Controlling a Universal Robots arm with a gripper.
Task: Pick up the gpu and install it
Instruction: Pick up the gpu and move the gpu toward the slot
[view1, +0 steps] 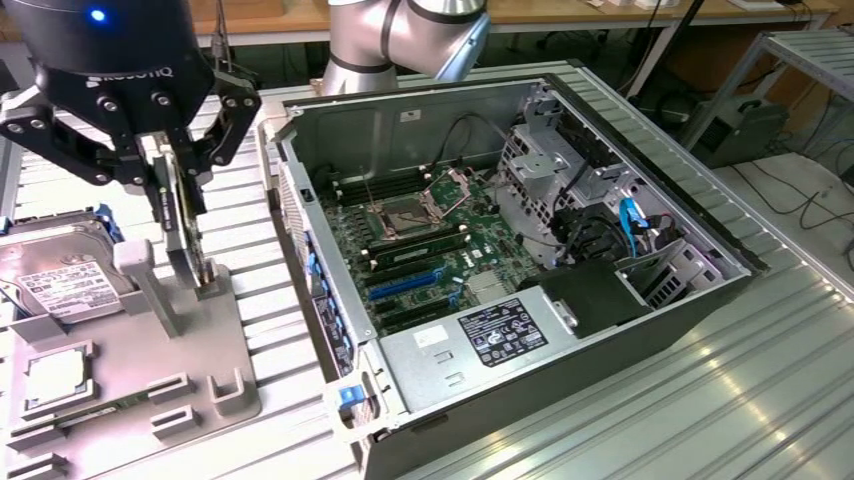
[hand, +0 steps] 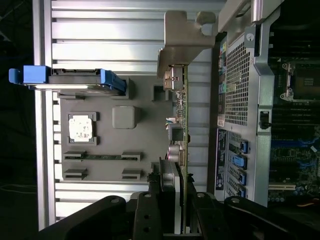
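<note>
The gpu (view1: 184, 232) is a thin green card that hangs on edge, with a black fan shroud on one face. My gripper (view1: 174, 172) is shut on its upper part, its black fingers (view1: 207, 150) pressing both faces. The card's lower end sits just at the grey fixture tray (view1: 200, 400), and I cannot tell whether it touches. In the wrist view the gpu (hand: 182, 125) is seen edge-on, and its silver end bracket (hand: 182, 37) is at the far end. There my gripper (hand: 172, 205) clamps the shroud end. The card is beside the open computer case (view1: 400, 120), outside its wall.
The case lies open with the green motherboard (view1: 441, 235) and blue slots (view1: 404, 285) facing up. A silver hard drive (view1: 60, 280) with blue rails and a processor chip (view1: 54, 375) sit on the fixture tray. The ribbed metal table (view1: 694, 400) extends to the exterior view's right.
</note>
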